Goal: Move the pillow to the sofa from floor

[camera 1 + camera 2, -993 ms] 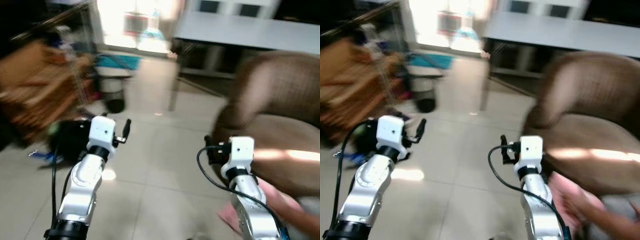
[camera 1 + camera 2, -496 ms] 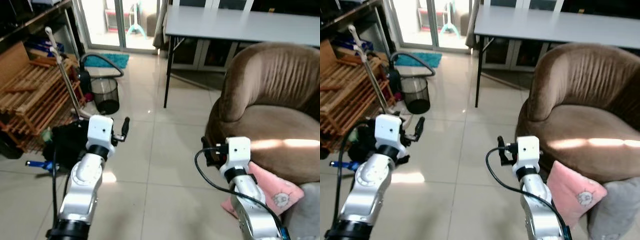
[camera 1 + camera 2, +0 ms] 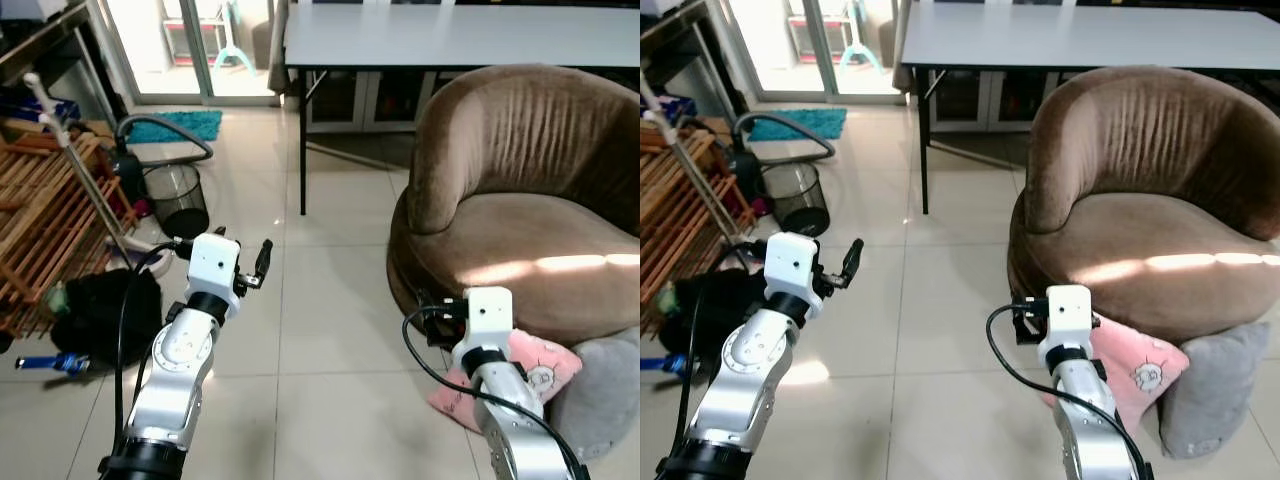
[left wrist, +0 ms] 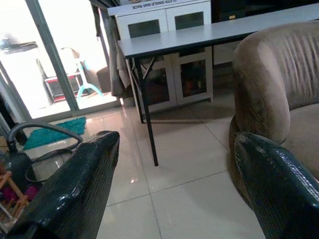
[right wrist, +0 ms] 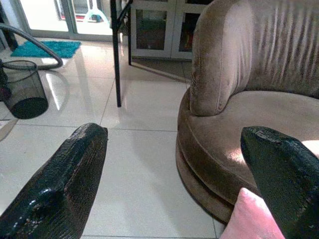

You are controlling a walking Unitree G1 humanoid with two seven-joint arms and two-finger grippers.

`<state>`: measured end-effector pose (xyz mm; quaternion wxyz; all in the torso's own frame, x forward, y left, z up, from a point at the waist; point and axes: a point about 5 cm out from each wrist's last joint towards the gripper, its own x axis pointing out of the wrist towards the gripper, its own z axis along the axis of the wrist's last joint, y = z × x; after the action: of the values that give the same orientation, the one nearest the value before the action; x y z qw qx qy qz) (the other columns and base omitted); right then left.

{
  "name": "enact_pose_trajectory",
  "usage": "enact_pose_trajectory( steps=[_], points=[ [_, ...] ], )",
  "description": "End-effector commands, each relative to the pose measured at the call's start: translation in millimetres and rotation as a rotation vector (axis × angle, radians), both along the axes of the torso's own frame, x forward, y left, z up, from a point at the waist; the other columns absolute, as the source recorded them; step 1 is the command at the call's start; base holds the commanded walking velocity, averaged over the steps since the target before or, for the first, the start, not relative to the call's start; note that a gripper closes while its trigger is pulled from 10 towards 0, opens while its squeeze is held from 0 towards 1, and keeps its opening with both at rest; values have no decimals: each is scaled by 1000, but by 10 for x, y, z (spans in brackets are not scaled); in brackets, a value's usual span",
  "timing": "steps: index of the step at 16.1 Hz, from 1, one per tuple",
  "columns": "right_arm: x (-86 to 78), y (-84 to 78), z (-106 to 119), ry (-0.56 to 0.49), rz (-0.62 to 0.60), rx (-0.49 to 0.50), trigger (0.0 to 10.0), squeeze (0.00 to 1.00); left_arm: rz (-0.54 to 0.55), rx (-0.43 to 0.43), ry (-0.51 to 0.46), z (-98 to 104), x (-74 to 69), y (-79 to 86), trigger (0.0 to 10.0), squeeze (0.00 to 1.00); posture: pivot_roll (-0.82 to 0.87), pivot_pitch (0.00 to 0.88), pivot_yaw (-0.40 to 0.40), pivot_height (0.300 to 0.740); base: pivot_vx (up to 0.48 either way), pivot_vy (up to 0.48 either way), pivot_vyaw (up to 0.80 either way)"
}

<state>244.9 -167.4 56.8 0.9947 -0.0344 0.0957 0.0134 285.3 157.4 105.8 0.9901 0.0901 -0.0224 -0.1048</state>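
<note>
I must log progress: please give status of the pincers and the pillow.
Both pincers open, empty: left pincer, right pincer. Pink pillow on floor, leaning against brown sofa. Grey cushion beside it.

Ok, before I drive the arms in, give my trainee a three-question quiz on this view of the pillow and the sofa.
1. True or false: the pink pillow already lies on the seat of the brown sofa.
2. Which gripper is nearer the pink pillow? A) left gripper B) right gripper
3. Fill in: beside the pink pillow, against the sofa's base, sits a ____ cushion.

Key
1. False: it rests on the floor, leaning against the sofa's base.
2. B: the right wrist view shows the pillow's corner just beside one finger; both grippers are open and hold nothing.
3. Grey.
</note>
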Motion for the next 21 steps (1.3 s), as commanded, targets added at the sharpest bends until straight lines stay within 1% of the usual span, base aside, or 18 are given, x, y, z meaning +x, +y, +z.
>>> enact_pose_trajectory(
  steps=[1,3,6,7,10,11,14,17,19,21],
  points=[
    [14,-5,14,2,-11,-12,10000,0,-14,12,13,-27,0,8,10000,0,-36,0,25,740,405,0,-800],
    [14,-7,14,2,-13,-10,10000,0,-26,11,16,-35,2,-5,10000,0,-36,0,25,740,403,0,-800],
    [9,-18,21,2,-25,-6,10000,0,-48,18,32,-71,-3,-16,10000,0,-41,0,30,740,402,0,0],
    [7,-21,21,1,-28,-6,10000,0,-52,22,36,-80,-3,-17,10000,0,-43,0,31,740,405,0,-800],
    [11,-29,29,0,-38,-5,10000,0,-63,31,43,-93,19,-16,10000,0,-47,0,35,740,405,0,0],
    [7,-36,34,-2,-42,-2,10000,0,-66,28,42,-90,25,-18,10000,0,-50,0,36,740,401,0,-800],
    [-2,-49,31,0,-50,-4,10000,0,-71,25,53,-111,32,-30,10000,0,-55,0,39,740,404,0,0],
    [-1,-55,30,3,-54,-3,10000,0,-69,18,61,-128,31,-32,10000,0,-52,0,35,740,386,0,0],
    [4,-52,32,6,-48,-5,10000,0,-62,15,61,-128,28,-12,10000,0,-48,0,29,740,390,0,-800],
    [25,-32,45,-2,-22,-43,10000,0,-37,-1,81,-149,11,10,10000,0,-47,0,24,740,0,0,0]
  ],
)
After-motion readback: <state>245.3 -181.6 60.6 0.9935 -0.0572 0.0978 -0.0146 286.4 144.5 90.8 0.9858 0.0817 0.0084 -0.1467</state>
